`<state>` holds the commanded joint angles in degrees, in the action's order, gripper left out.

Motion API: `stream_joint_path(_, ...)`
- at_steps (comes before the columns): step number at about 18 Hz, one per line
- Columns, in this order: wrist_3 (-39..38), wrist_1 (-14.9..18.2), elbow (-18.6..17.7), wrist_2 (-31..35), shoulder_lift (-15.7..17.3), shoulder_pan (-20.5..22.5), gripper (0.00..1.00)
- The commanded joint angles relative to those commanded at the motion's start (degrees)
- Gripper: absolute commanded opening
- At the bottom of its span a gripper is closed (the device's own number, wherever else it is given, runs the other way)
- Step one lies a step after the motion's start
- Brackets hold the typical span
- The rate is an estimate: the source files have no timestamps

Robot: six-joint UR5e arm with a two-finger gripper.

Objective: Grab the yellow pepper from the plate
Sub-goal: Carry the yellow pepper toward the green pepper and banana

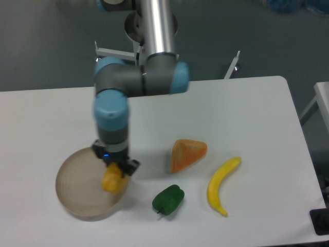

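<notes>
The yellow pepper (112, 182) is small and yellow-orange. It hangs in the air above the right side of the round beige plate (77, 188), near its rim. My gripper (115, 174) holds the pepper from above, and its fingers stand on either side of the pepper's top. The fingertips are mostly hidden by the pepper and the wrist. The jaws press on the pepper and it is lifted off the plate.
A green pepper (168, 199) lies right of the plate near the front edge. An orange wedge (187, 154) lies mid-table. A yellow banana (221, 184) lies further right. The arm's blue-grey links (139, 80) rise over the back of the table.
</notes>
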<state>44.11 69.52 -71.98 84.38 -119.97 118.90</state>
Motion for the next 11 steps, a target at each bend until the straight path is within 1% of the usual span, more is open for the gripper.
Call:
stream_joint_path(2, 3.6, 0.1, 0.1, 0.0, 0.4, 2.8, 0.36)
stream_joint_path(4, 7.3, 0.0, 0.2, 0.2, 0.7, 4.5, 0.36)
stream_joint_path(6, 11.9, 0.2, 0.5, 2.9, 0.9, 7.3, 0.36)
stream_joint_path(8, 15.3, 0.1, 0.5, 4.9, 0.5, 8.7, 0.36)
stream_joint_path(11, 18.0, 0.0, 0.5, 5.4, 0.3, 10.6, 0.36)
